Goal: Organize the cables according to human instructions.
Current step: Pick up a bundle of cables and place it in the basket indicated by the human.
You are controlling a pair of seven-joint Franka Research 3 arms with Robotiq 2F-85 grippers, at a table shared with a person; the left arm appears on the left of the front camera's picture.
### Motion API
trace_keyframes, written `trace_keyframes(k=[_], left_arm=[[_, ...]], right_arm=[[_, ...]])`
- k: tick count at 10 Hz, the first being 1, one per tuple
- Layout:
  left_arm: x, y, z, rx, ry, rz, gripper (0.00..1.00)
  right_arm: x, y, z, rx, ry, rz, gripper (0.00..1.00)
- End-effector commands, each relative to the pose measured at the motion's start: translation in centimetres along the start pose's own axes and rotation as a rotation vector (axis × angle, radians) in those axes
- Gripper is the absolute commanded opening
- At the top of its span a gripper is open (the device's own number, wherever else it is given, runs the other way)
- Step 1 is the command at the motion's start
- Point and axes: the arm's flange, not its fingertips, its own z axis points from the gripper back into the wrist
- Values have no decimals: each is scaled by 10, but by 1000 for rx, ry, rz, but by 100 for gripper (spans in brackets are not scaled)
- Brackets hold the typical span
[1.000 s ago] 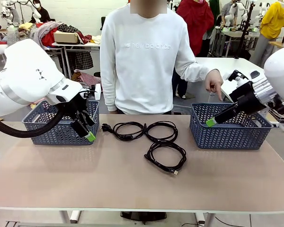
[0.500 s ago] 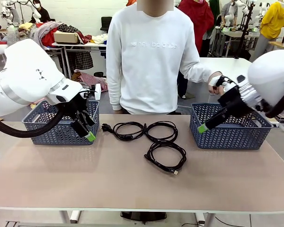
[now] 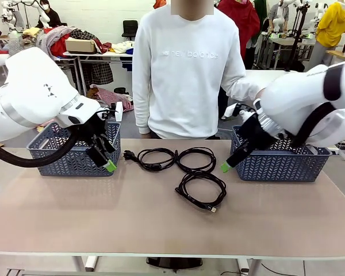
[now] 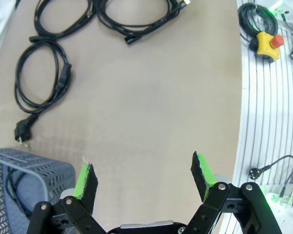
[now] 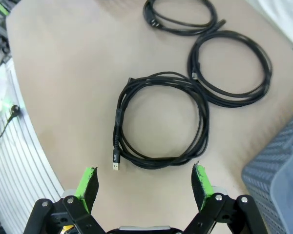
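Three coiled black cables lie mid-table: a left one (image 3: 152, 167), a middle one (image 3: 196, 171) and a nearer one (image 3: 190, 200). My left gripper (image 3: 105, 159) hangs open in front of the left blue basket (image 3: 63, 164), empty. The left wrist view has its fingers (image 4: 85, 179) wide apart over bare table, a coil (image 4: 19, 92) ahead, and a black cord (image 4: 12, 187) inside the basket (image 4: 36, 166). My right gripper (image 3: 227, 165) is open at the right basket's (image 3: 282, 167) left corner. In the right wrist view the right gripper (image 5: 144, 181) hovers just short of the nearest coil (image 5: 119, 117).
A person in a white sweater (image 3: 184, 75) stands at the far edge, one sleeve (image 3: 241, 87) reaching toward the right basket behind my right arm. The right basket's corner (image 5: 278, 165) sits beside my right gripper. Metal table edge with a yellow stop button (image 4: 266, 43) lies to one side.
My right arm has swung left from above the right basket down toward the nearest coil. The person's pointing hand at that basket is now hidden behind the arm. The left arm is still.
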Motion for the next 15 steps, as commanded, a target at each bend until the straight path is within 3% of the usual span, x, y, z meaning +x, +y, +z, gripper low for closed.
trace_keyframes(k=[1,5,13,15], left_arm=[[0,2,1,7,10,2,100],[0,2,1,7,10,2,100],[0,2,1,7,10,2,100],[0,2,1,7,10,2,100]], right_arm=[[15,-1,-19,-6,55,61,100],[27,7,-52,26,129,91,100],[22,12,-57,33,118,90,100],[27,18,-74,58,141,96,100]])
